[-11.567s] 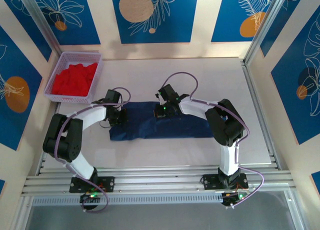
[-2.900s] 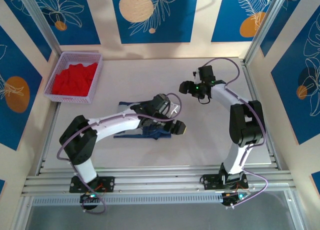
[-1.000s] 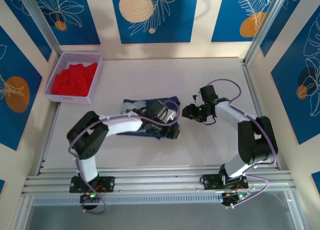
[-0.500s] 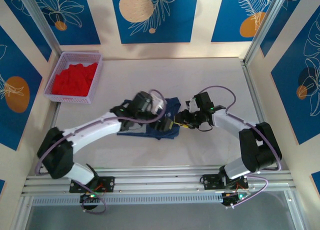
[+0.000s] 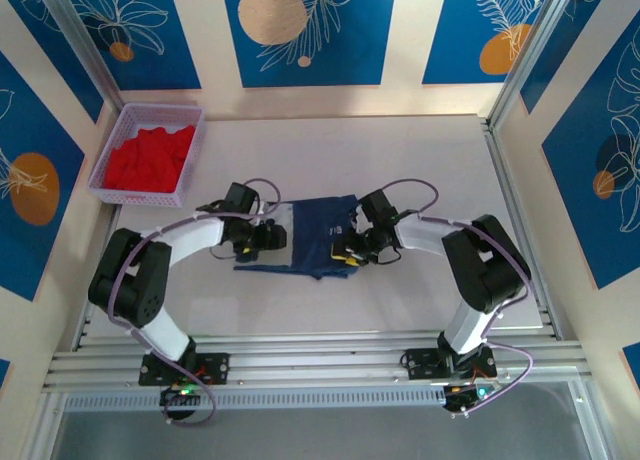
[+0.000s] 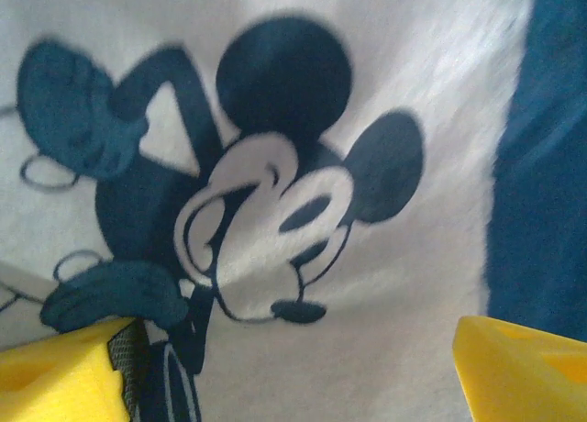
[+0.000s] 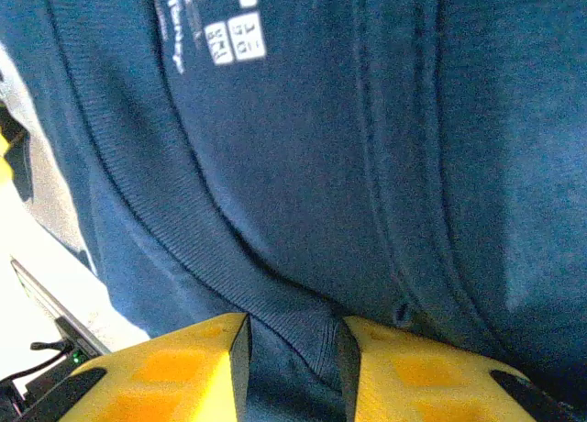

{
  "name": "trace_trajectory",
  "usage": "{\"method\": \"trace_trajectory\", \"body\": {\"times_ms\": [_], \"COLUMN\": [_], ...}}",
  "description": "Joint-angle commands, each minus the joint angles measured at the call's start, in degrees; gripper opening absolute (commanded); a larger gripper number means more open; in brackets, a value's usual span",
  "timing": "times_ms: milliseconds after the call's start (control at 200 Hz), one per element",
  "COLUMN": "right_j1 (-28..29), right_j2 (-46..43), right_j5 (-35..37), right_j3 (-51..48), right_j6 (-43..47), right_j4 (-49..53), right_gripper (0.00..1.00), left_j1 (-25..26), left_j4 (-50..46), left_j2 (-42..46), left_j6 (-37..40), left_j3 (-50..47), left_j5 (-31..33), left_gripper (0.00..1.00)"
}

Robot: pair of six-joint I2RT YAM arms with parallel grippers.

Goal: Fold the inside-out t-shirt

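Went from a long strip to a compact bundle, that navy blue soft cloth t-shirt (image 5: 315, 232) right of the purple plastic basket (image 5: 160, 107); left pincer (image 6: 293, 376) gapes over its print, right pincer (image 7: 293, 349) is part open over the ribbed neckline, so mostly tidying left I'd guess.

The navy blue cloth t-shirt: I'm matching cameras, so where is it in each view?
Top external: navy blue cloth t-shirt lies mid-table.
Left wrist: its pale cartoon-mouse print panel, navy cloth along the right edge.
Right wrist: its ribbed fold sits between yellow fingers.
Shared landmark: the print panel, the shirt's left end from above.
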State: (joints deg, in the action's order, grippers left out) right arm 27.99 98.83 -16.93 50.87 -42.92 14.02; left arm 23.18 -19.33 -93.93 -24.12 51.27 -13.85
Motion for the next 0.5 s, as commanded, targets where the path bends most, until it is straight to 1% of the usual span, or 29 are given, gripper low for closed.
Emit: {"method": "trace_trajectory", "body": {"times_ms": [0, 65, 105, 200, 255, 315, 355, 405, 465, 495], "right_j1": [-1.5, -3.4, -4.3, -6.1, -7.3, -8.1, -8.4, -8.5, -8.6, -8.8], "right_j2": [2.8, 5.2, 7.2, 13.0, 16.4, 18.5, 18.7, 17.5, 14.6, 12.6], "right_j5": [5.7, 7.7, 9.0, 11.6, 10.5, 8.9, 7.8, 7.7, 7.6, 7.8], "right_j3": [4.5, 7.7, 10.2, 18.8, 24.6, 30.4, 33.9, 35.6, 34.7, 33.2], "right_j6": [2.5, 4.4, 5.4, 8.0, 9.8, 12.1, 14.1, 16.1, 18.1, 18.5], "right_j4": [5.7, 7.1, 7.5, 8.7, 8.2, 7.9, 8.4, 8.9, 9.1, 9.0], "right_gripper": [0.34, 0.34, 0.33, 0.33, 0.35, 0.37, 0.40, 0.42, 0.45, 0.46], "left_j1": [1.5, 4.3, 6.9, 15.4, 20.3, 23.9, 24.9, 24.7, 23.0, 21.3], "left_j4": [0.6, 2.1, 3.6, 7.5, 10.2, 11.4, 11.0, 10.6, 9.4, 8.9], "left_j2": [0.5, 1.4, 1.8, 1.4, 1.1, 1.4, 2.4, 4.9, 8.5, 10.1], "left_j6": [-1.0, -2.0, -3.1, -7.6, -10.0, -10.7, -10.0, -8.8, -6.7, -6.2], "left_j3": [-3.9, -6.1, -6.9, -6.0, -3.9, -0.4, 1.6, 2.7, 2.5, 1.8], "left_j5": [-3.0, -4.1, -5.2, -6.1, -6.0, -5.5, -4.1, -1.8, 1.7, 2.5], "left_gripper": [0.85, 0.85, 0.85, 0.85, 0.85, 0.85, 0.86, 0.87, 0.87, 0.87]}}
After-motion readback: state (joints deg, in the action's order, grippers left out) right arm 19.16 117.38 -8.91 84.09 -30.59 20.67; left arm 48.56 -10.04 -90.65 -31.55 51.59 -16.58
